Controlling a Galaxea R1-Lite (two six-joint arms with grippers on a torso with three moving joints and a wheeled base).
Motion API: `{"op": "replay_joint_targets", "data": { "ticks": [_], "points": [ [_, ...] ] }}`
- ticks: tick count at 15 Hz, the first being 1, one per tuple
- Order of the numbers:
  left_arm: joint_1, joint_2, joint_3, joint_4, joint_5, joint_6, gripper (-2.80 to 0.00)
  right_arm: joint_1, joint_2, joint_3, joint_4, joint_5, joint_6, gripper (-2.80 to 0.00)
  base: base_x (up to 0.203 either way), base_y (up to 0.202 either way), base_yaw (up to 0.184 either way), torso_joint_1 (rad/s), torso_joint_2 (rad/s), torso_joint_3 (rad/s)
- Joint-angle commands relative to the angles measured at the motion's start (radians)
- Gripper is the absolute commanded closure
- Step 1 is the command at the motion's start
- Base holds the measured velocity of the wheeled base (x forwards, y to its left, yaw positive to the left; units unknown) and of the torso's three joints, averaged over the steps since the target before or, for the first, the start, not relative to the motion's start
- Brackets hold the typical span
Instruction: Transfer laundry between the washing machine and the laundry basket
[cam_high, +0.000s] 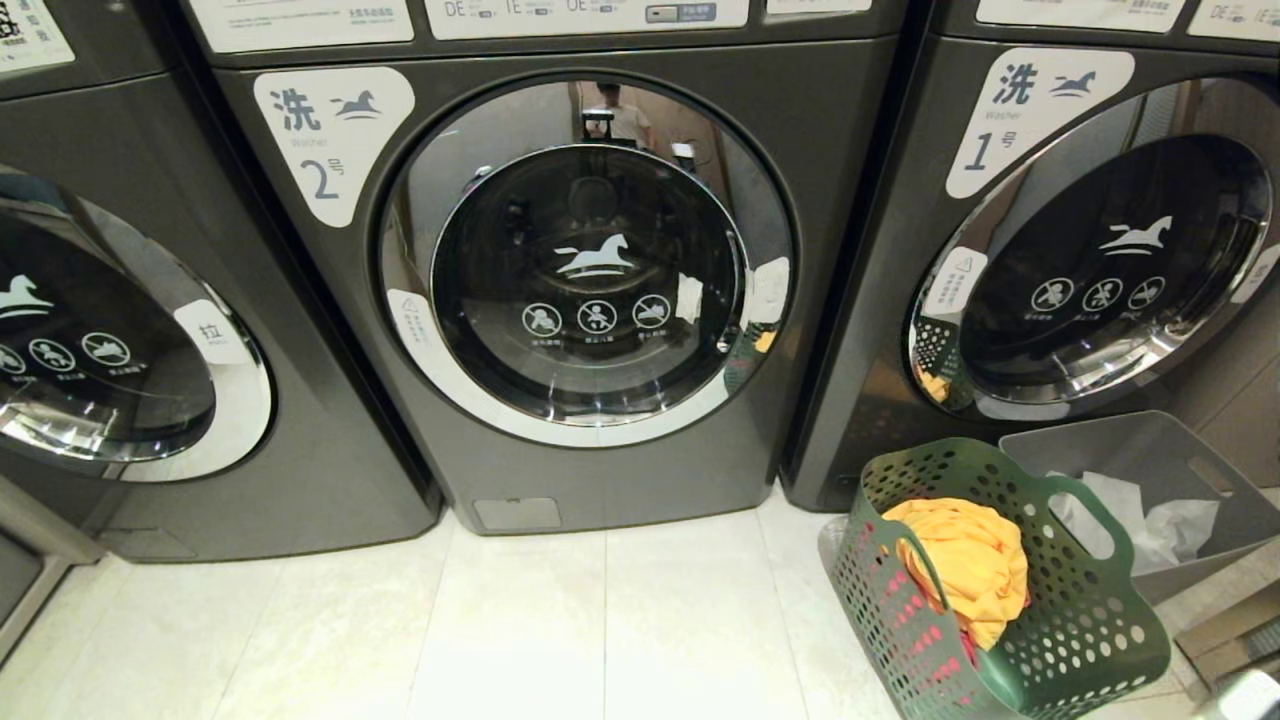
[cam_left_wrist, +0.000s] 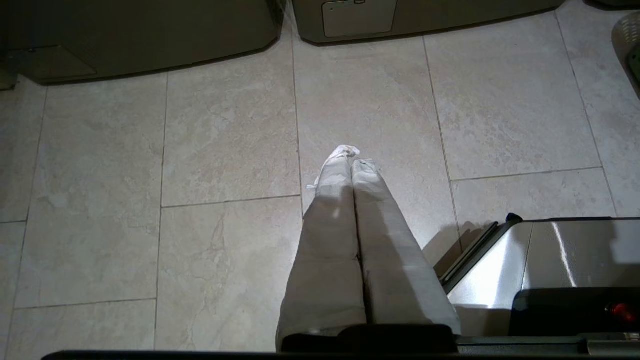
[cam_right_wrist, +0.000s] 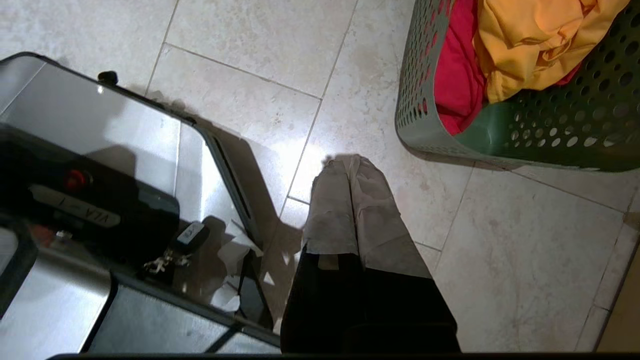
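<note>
Your laundry (cam_high: 965, 565) sits in the laundry basket (cam_high: 1080, 640) at the lower right of the head view: a yellow-orange garment is heaped on top, and a red-pink one lies under it, showing through the round holes of the dark green wall. The basket stands on the pale floor tiles (cam_high: 600, 620), tilted a little, touching or just beside the grey plastic bin (cam_high: 1180, 450) behind it, which holds something white and crumpled. The washing machine (cam_high: 560, 280) marked "2" fills the centre of that frame; you can see its chrome-rimmed glass door closed, with a white horse logo on the dark glass. The machine marked "1" (cam_high: 1080, 250) stands at the upper right, directly behind the basket and bin, and a third machine (cam_high: 120, 330) shows at the left edge. Neither arm appears in the head view. In the left wrist view your left gripper (cam_left_wrist: 352, 160) hangs over bare tiles with its cloth-wrapped fingers pressed together, holding nothing. In the right wrist view your right gripper (cam_right_wrist: 351, 162) is likewise closed and empty, over the floor near the basket's corner, with the robot's shiny base (cam_right_wrist: 100, 150) on its other side.
</note>
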Motion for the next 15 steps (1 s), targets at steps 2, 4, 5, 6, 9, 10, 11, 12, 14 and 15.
{"op": "replay_joint_targets", "data": {
  "ticks": [2, 4, 5, 6, 9, 10, 11, 12, 14, 15],
  "points": [
    [0.000, -0.001, 0.001, 0.002, -0.032, 0.033, 0.00, 0.005, -0.366, -0.043, 0.392, 0.019, 0.028, 0.00, 0.000, 0.000, 0.000, 0.000, 0.00, 0.000],
    [0.021, 0.003, 0.001, 0.001, -0.027, 0.074, 0.00, -0.006, -0.376, -0.055, 0.430, -0.001, 0.039, 0.00, 0.000, 0.000, 0.000, 0.000, 0.00, 0.000],
    [0.053, 0.009, 0.002, 0.001, -0.028, 0.082, 0.00, -0.033, -0.373, -0.055, 0.431, -0.005, 0.039, 0.00, 0.000, 0.000, 0.000, 0.000, 0.00, 0.000],
    [0.102, 0.019, 0.002, 0.001, -0.029, 0.086, 0.00, -0.065, -0.366, -0.055, 0.431, -0.006, 0.038, 0.00, 0.000, 0.000, 0.000, 0.000, 0.00, 0.000],
    [0.233, 0.000, 0.002, 0.002, -0.049, 0.097, 0.00, -0.183, -0.389, -0.055, 0.430, -0.007, 0.039, 0.00, 0.000, 0.000, 0.000, 0.000, 0.00, 0.000],
    [0.240, -0.054, 0.002, 0.003, -0.054, 0.102, 0.00, -0.194, -0.446, -0.055, 0.430, -0.006, 0.038, 0.00, 0.000, 0.000, 0.000, 0.000, 0.00, 0.000],
    [0.244, -0.124, 0.002, 0.005, -0.063, 0.113, 0.00, -0.196, -0.530, -0.054, 0.429, -0.004, 0.037, 0.00, 0.000, 0.000, 0.000, 0.000, 0.00, 0.000],
    [0.246, -0.208, 0.003, 0.006, -0.084, 0.131, 0.00, -0.196, -0.606, -0.048, 0.413, -0.001, 0.034, 0.00, 0.000, 0.000, 0.000, 0.000, 0.00, 0.000],
    [0.250, -0.294, 0.013, -0.005, -0.127, 0.172, 0.00, -0.194, -0.656, -0.007, 0.288, 0.004, 0.033, 0.00, 0.000, 0.000, 0.000, 0.000, 0.00, 0.000],
    [0.251, -0.289, 0.025, -0.020, -0.151, 0.216, 0.00, -0.194, -0.648, 0.005, 0.258, 0.006, 0.032, 0.00, 0.000, 0.000, 0.000, 0.000, 0.00, 0.000]
  ]
}}
